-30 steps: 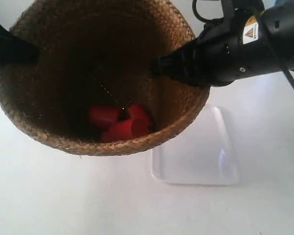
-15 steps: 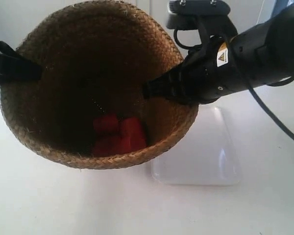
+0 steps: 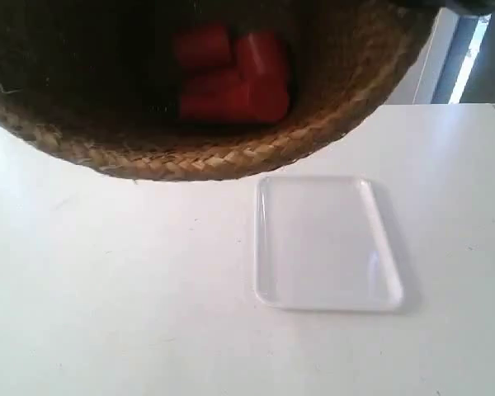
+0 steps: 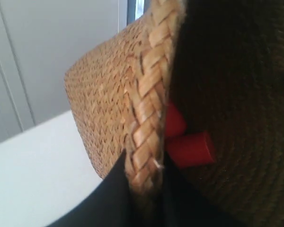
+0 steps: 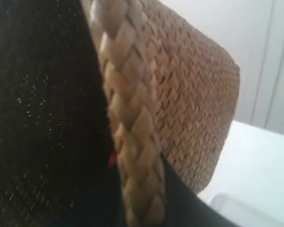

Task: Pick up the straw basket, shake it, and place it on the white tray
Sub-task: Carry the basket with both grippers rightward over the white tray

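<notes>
The straw basket [image 3: 231, 161] hangs in the air and fills the top of the exterior view; only its near rim and dark inside show. Red cylinders [image 3: 231, 78] lie inside it. The white tray [image 3: 326, 243] rests on the table below and to the right of the basket. My left gripper [image 4: 144, 184] is shut on the braided rim of the straw basket [image 4: 109, 109], one finger outside, one inside. My right gripper [image 5: 139, 198] is shut on the opposite rim of the straw basket [image 5: 194, 104]. Both arms are out of the exterior view.
The white table [image 3: 115, 289] spreads under the basket. A wall and a window strip [image 3: 466, 58] stand behind at the right. A corner of the white tray [image 5: 227, 205] shows in the right wrist view.
The basket has risen sharply toward the camera, so its rim now sits at the top of the exterior view. Both arms have left that view. The red cylinders shifted inside.
</notes>
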Controlling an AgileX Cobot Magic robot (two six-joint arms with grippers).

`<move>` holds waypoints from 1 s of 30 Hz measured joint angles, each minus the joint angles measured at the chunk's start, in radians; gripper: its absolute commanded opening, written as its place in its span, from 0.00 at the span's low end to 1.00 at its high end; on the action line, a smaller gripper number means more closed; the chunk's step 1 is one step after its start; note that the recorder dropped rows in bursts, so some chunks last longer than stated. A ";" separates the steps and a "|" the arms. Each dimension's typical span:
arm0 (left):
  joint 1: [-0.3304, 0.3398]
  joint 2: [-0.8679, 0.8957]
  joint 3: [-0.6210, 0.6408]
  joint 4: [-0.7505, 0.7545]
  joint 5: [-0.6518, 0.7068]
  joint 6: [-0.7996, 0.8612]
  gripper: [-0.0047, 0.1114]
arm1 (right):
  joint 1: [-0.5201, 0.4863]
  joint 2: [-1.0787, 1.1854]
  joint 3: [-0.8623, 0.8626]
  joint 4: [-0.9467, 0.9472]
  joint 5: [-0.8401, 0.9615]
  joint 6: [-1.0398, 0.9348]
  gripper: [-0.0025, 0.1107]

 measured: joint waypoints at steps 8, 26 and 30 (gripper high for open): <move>0.010 0.086 0.204 0.088 -0.033 -0.043 0.04 | -0.025 0.178 0.124 -0.055 0.040 0.108 0.02; 0.014 0.147 0.198 0.098 -0.020 -0.074 0.04 | -0.025 0.270 0.107 -0.060 0.065 0.126 0.02; 0.014 0.176 0.198 0.102 -0.001 -0.089 0.04 | -0.025 0.289 0.107 -0.055 0.093 0.132 0.02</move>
